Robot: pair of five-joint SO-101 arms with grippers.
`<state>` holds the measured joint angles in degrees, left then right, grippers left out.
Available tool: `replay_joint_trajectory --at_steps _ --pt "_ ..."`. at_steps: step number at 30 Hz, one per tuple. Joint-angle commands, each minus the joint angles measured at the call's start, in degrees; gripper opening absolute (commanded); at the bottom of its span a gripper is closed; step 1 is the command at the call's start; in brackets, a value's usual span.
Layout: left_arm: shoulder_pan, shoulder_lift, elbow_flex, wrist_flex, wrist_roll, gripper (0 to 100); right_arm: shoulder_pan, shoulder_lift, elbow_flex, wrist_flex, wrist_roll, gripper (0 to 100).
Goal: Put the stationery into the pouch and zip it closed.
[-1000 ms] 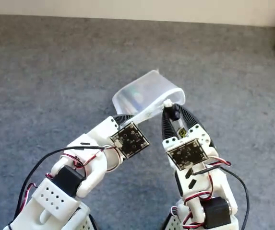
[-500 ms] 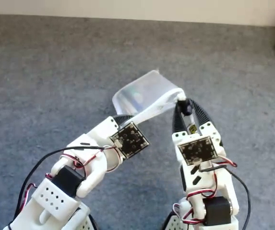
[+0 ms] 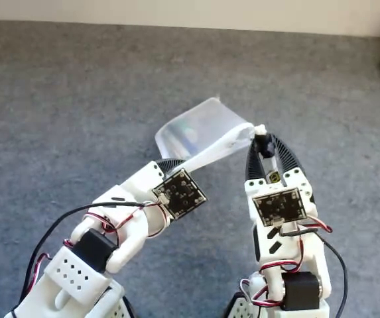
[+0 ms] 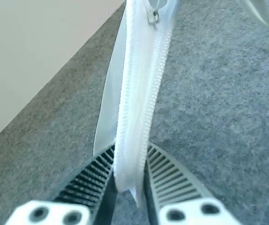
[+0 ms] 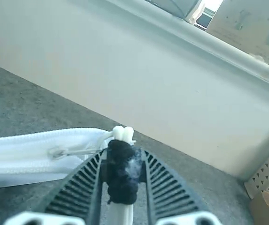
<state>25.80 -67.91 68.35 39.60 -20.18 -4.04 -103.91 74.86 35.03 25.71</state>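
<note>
The left hand (image 4: 129, 157) pinches one end of the translucent pouch (image 3: 199, 129), stretched over the grey desk (image 3: 70, 99) to the right hand (image 5: 123, 161), which is clamped on its black zipper pull (image 5: 121, 176).

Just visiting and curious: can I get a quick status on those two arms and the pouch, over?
Left gripper shut on zipper end of pouch. Right gripper shut on zipper pull. Pouch held between them, zipper looks mostly closed. Nothing blocking.

High camera looks down over the grey carpeted counter (image 3: 63, 86); wrist cameras peer close past my left claw (image 4: 129, 149) and right claw (image 5: 122, 153), sharing the translucent white zippered pouch (image 4: 135, 93).
</note>
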Motion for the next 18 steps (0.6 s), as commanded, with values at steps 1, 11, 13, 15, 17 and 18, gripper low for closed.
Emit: replay_joint_trajectory --at_steps 1,11,13,15,17,18 --pt "-2.7 0.7 -0.3 0.0 0.9 1 3.0 0.0 -1.4 -2.9 -0.5 0.5" --pt "-2.7 0.7 -0.3 0.0 0.9 1 6.4 0.0 -1.4 -4.4 -0.5 0.5" --pt "-2.7 0.7 -0.3 0.0 0.9 1 7.3 0.0 -1.4 -4.4 -0.6 0.5" --pt "-2.7 0.7 -0.3 0.0 0.9 1 7.5 0.0 -1.4 -4.4 -0.6 0.5" --pt "-2.7 0.7 -0.3 0.0 0.9 1 7.5 0.0 -1.4 -4.4 -0.6 0.5" --pt "-2.7 0.7 -0.3 0.0 0.9 1 7.5 0.0 -1.4 -4.4 -0.6 0.5"
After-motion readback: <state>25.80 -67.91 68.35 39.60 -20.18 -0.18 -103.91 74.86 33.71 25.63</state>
